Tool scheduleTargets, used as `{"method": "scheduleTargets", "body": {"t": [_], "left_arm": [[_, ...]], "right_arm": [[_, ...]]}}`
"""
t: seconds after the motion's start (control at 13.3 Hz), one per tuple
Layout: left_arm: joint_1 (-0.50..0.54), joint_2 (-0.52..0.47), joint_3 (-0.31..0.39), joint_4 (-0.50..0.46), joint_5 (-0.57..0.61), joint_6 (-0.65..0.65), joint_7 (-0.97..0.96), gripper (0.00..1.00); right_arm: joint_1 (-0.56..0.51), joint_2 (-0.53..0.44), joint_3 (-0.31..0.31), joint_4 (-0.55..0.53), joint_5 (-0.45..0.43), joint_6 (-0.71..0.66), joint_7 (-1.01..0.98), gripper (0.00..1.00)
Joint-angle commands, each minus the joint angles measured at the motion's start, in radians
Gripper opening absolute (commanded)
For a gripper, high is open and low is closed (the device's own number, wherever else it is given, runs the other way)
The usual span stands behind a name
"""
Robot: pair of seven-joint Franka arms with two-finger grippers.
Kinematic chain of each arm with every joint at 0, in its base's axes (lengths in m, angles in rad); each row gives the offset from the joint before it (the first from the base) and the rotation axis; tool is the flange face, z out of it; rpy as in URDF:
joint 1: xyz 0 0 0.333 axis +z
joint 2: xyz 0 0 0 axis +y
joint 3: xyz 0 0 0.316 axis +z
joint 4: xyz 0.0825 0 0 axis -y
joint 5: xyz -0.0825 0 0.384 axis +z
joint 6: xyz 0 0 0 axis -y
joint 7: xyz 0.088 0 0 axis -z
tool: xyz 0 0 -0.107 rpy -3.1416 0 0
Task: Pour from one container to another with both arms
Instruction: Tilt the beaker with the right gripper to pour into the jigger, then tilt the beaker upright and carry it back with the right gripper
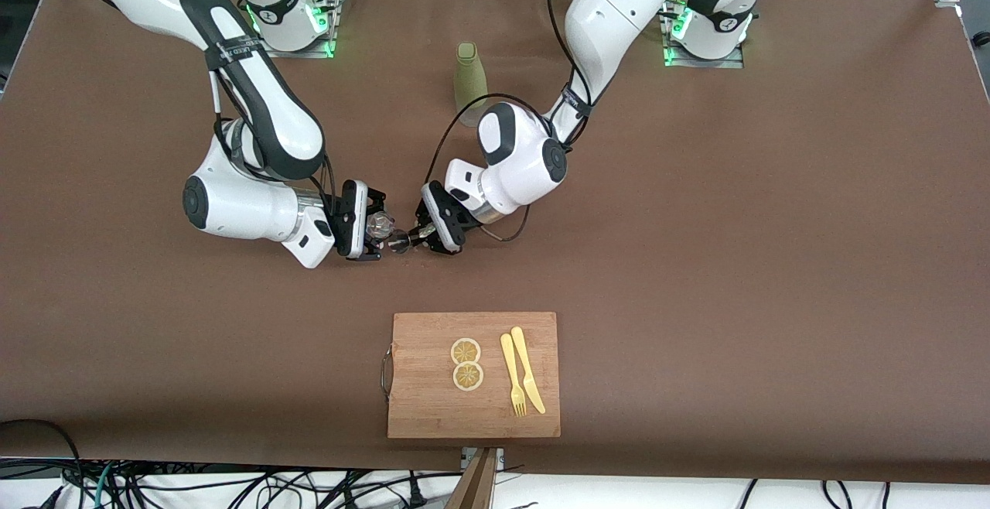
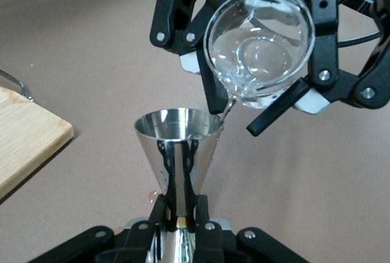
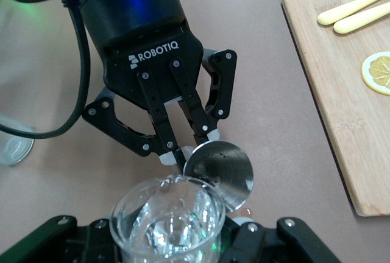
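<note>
Both arms meet over bare brown table, mid-table, between the bottle and the cutting board.

Cutting board: bamboo, metal handle on the edge toward the right arm's end, nearest the front camera. On it: two lemon slices, plus a pale yellow fork and knife side by side.

Olive-green bottle: upright, near the bases, partly hidden by the left arm's wrist.

Right gripper: fingers clamped on the glass cup. Cup is clear, round, thick base, tilted steeply with its mouth toward the jigger. Thin stream of clear liquid runs off its lip into the jigger's upper cone.

Left gripper: fingers closed on the narrow waist of the jigger. Jigger is polished silver, hourglass shape, held roughly upright, open cone up, shiny and reflective inside. Cup lip sits just above and beside the jigger rim; can't tell if they touch.

A few wet drops on the table below the jigger.
</note>
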Motion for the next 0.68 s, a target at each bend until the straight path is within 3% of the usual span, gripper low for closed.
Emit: {"method": "scheduleTargets", "body": {"t": [0.0,0.45,0.6], "left_arm": [[0.009,-0.014,-0.012,0.001,0.029,0.01,0.008,0.0],[0.026,-0.029,-0.013,-0.012,0.027,0.01,0.051,0.0],[0.041,-0.032,-0.016,-0.014,0.023,0.01,0.08,0.0]], "right_arm": [[-0.009,-0.018,0.011,-0.009,-0.019,-0.002,0.004,0.28],[-0.023,-0.018,0.011,-0.022,0.008,-0.013,-0.058,0.29],[-0.034,-0.019,0.011,-0.031,0.066,-0.016,-0.121,0.29]]}}
